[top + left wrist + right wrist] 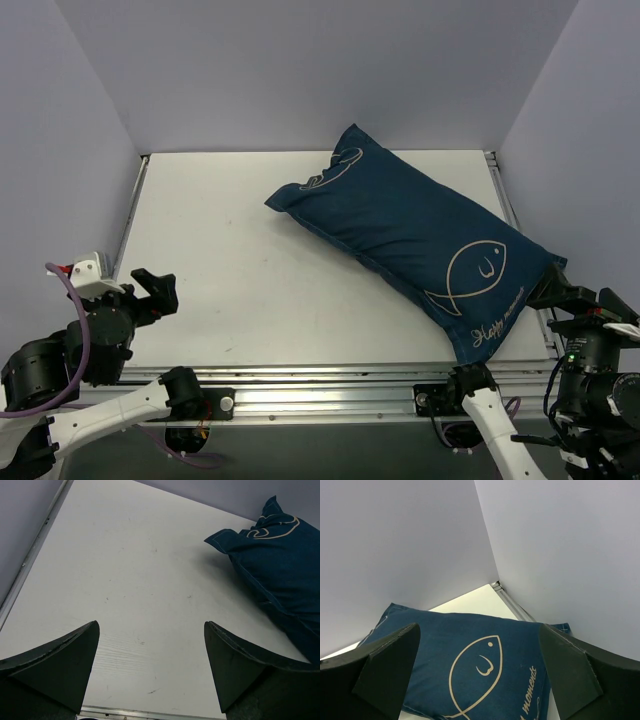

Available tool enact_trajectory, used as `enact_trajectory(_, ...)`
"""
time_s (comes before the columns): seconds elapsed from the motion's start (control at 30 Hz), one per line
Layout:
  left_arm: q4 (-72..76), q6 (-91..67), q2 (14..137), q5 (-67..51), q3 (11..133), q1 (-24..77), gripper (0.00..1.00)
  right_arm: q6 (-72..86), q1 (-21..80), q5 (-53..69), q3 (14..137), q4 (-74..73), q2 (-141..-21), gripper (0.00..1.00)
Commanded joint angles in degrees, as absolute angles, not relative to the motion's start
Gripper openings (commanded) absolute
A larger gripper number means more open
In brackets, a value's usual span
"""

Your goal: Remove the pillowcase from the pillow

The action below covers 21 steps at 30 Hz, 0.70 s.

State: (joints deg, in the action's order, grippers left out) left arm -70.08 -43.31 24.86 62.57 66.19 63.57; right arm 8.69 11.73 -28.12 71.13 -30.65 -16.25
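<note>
White table point(230, 260), walled on three sides, leaves me bare room from nine to twelve o'clock, while the pillowcase point(420, 240) lies diagonally from centre toward five o'clock, its near corner at the front edge and the pillow wholly hidden inside. Both the left gripper point(150, 624) and right gripper point(480, 625) hang with jaws spread wide, holding nothing. I can't find the opening, probably the near end, so pinching both layers could drag everything off that edge.
</note>
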Motion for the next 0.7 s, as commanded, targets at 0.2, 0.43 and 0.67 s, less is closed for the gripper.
enact_trajectory(0.2,-65.23,-39.56,26.54,64.42,64.25,63.54,0.94,8.43,12.39,-23.91,69.35,-28.83,-21.00,1.00)
enact_trajectory(0.43,-51.96,-30.51,33.29,62.06,61.44,63.46,0.94,14.59,12.39,-18.74,70.05,-30.59,-35.21,1.00)
enact_trajectory(0.67,-39.82,-22.95,49.99,47.16,63.63,56.37,0.94,20.55,12.39,-12.22,71.36,-24.88,-54.73,1.00)
